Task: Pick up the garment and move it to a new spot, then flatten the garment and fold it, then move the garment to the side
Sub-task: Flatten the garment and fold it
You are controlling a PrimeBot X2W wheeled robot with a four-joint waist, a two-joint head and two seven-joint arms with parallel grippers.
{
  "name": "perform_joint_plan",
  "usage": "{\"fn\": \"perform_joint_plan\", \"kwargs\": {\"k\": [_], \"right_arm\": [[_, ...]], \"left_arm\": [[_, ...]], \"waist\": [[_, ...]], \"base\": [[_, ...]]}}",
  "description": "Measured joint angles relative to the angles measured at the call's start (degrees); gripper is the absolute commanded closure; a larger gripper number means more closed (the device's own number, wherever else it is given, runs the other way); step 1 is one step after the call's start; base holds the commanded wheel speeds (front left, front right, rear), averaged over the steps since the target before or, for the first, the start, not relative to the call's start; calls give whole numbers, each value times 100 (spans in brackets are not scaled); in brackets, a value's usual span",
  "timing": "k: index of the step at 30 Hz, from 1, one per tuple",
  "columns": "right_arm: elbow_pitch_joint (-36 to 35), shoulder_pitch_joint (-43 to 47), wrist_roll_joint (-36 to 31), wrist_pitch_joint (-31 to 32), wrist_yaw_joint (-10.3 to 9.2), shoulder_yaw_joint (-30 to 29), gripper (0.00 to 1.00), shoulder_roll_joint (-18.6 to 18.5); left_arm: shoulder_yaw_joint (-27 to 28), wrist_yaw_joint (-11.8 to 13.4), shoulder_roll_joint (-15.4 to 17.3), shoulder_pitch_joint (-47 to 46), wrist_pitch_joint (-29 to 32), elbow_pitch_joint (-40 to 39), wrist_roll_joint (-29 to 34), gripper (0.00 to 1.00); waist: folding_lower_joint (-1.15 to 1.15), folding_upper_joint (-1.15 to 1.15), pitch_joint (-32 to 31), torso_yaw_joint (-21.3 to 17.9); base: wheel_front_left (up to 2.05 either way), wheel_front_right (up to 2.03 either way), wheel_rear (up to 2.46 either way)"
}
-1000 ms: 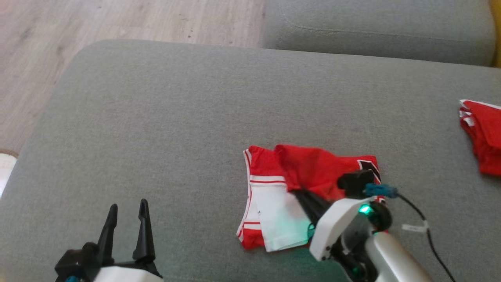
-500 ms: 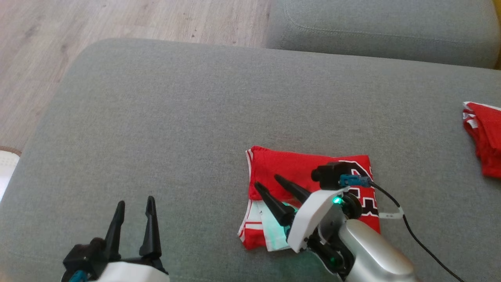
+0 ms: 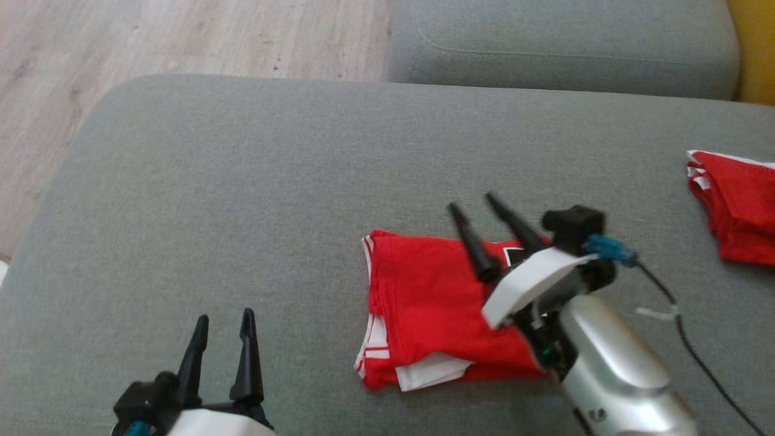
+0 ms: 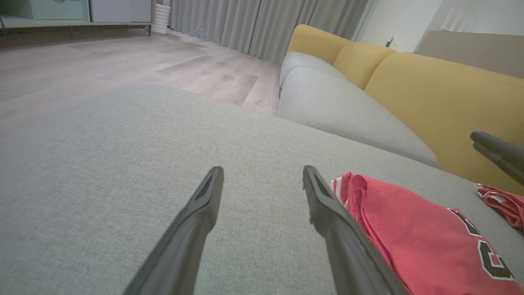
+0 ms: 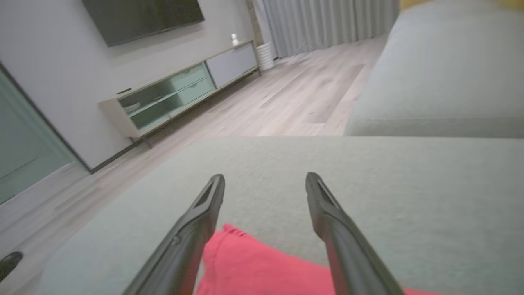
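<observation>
The garment (image 3: 430, 309) is a red jersey with white trim and black lettering, lying folded on the grey sofa cushion (image 3: 254, 181). In the left wrist view the garment (image 4: 413, 233) lies to the right of my left fingers. My right gripper (image 3: 472, 203) is raised over the garment's far right part, open, with nothing between its fingers; the right wrist view has the garment's (image 5: 262, 270) red edge below its gripper (image 5: 264, 176). At the lower left, away from the garment, my left gripper (image 3: 224, 318) stands open and empty, as the left wrist view of the gripper (image 4: 262, 170) confirms.
A second red garment (image 3: 735, 203) lies at the cushion's right edge. Another grey cushion (image 3: 563, 48) sits behind, with a yellow backrest (image 4: 430, 86) beyond. Wooden floor (image 3: 121, 60) borders the cushion at the left. A black cable (image 3: 696, 351) trails from my right wrist.
My right gripper was shut on a fold of the garment, laid it over, opened and rose up and away. The garment now lies folded with the red side up. The camera shifted slightly.
</observation>
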Motion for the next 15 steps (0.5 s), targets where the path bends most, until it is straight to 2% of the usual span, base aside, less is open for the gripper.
{"fn": "perform_joint_plan", "kwargs": {"k": [6,15], "right_arm": [[-163,207,-1031,-243,0,-1193,0,0],[-954,1605,-1853,-236,1,-2308,0,19]], "left_arm": [[-86,-1,-23,-13,-1,16,31,0],[-100,-2,-75,-235,-1,254,81,0]], "waist": [[0,0,-60,-156],[0,0,-228,-369]], "base": [[0,0,0],[0,0,0]]}}
